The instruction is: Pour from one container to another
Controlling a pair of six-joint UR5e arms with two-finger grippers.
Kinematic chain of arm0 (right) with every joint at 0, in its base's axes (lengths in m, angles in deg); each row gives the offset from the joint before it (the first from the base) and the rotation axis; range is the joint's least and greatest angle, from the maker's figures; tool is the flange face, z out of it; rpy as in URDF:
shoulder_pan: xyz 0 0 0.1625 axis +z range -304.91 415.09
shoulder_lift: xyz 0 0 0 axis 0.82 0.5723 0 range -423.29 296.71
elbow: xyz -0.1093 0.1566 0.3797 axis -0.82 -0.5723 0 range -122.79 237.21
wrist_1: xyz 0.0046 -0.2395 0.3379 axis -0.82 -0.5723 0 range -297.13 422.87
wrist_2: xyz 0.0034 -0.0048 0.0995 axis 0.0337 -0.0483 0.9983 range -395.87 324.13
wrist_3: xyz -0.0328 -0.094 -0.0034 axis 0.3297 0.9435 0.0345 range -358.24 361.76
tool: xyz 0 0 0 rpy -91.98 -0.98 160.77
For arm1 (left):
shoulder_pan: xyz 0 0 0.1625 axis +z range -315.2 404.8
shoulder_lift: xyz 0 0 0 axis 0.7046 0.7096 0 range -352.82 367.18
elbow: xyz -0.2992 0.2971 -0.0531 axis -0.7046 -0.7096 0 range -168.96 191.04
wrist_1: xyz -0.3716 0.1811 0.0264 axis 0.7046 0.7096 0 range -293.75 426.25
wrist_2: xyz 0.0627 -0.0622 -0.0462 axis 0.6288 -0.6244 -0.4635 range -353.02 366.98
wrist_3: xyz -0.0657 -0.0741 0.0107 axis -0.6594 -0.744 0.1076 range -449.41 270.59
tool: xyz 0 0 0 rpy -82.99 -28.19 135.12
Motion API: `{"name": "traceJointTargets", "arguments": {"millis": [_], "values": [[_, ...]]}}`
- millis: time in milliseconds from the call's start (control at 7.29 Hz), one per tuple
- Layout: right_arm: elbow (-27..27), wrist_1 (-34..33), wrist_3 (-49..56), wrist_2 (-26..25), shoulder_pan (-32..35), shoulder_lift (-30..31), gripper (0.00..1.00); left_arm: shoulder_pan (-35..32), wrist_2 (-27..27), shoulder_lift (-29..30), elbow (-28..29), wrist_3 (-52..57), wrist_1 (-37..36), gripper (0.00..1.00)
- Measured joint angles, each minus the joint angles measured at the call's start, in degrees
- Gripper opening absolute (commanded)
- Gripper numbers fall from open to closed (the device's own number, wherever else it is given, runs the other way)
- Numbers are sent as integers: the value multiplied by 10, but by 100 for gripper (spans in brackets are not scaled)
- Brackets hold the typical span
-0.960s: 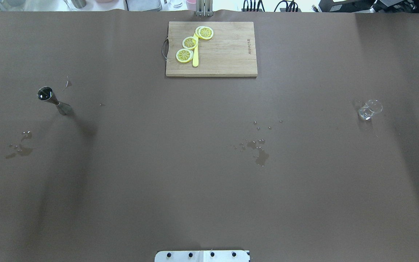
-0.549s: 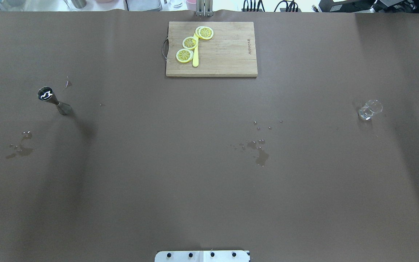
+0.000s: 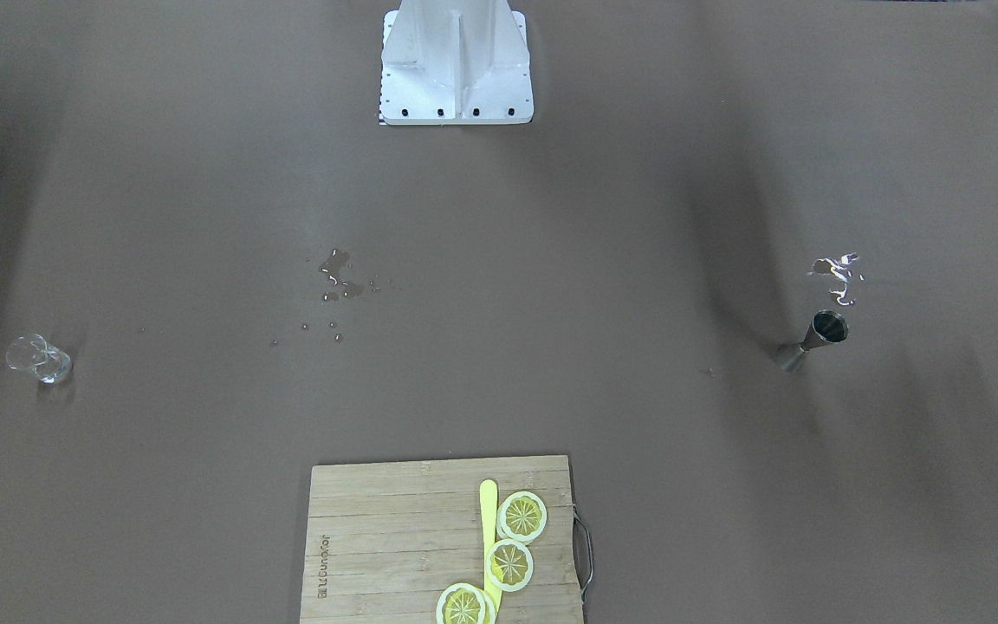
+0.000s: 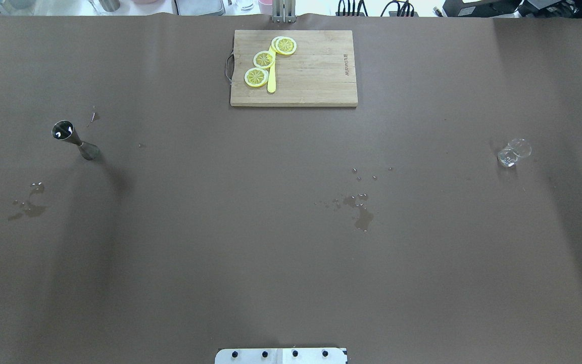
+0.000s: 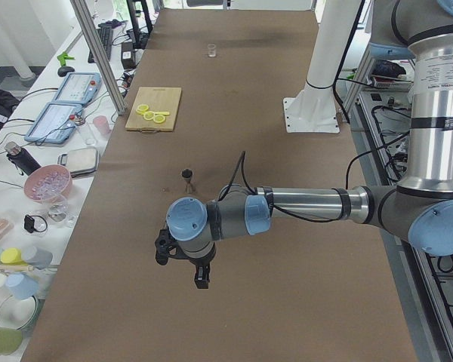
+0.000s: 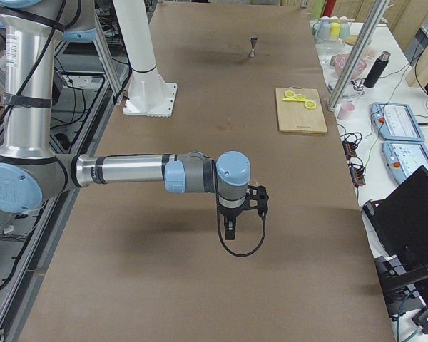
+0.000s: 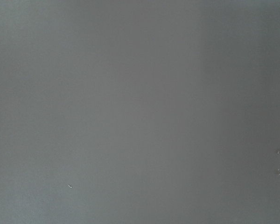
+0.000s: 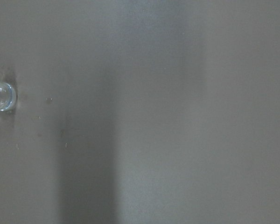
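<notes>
Left hand [image 5: 186, 260] and right hand [image 6: 231, 229] hover, both wide open.

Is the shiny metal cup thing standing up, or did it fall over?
Standing up. The jigger rests on its lower cone on the table, with its open mouth pointing upward. Nothing is touching it.

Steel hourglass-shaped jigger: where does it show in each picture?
Front-facing: slim steel hourglass-shaped jigger, far right.
Overhead: jigger, far left.
Exterior left: jigger, near centre.
Exterior right: jigger, top middle.
Left wrist: absent.
Right wrist: absent.
Landmark: wooden cutting board, in all four exterior views.
</notes>
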State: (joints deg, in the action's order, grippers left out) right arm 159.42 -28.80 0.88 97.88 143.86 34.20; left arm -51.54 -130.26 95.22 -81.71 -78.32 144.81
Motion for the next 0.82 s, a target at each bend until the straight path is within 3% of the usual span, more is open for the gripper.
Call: {"name": "traceJointTargets", "arguments": {"millis": [823], "values": [[-3,0,14,-5,0,1,100,0,-4,1,1,0,2,98]]}}
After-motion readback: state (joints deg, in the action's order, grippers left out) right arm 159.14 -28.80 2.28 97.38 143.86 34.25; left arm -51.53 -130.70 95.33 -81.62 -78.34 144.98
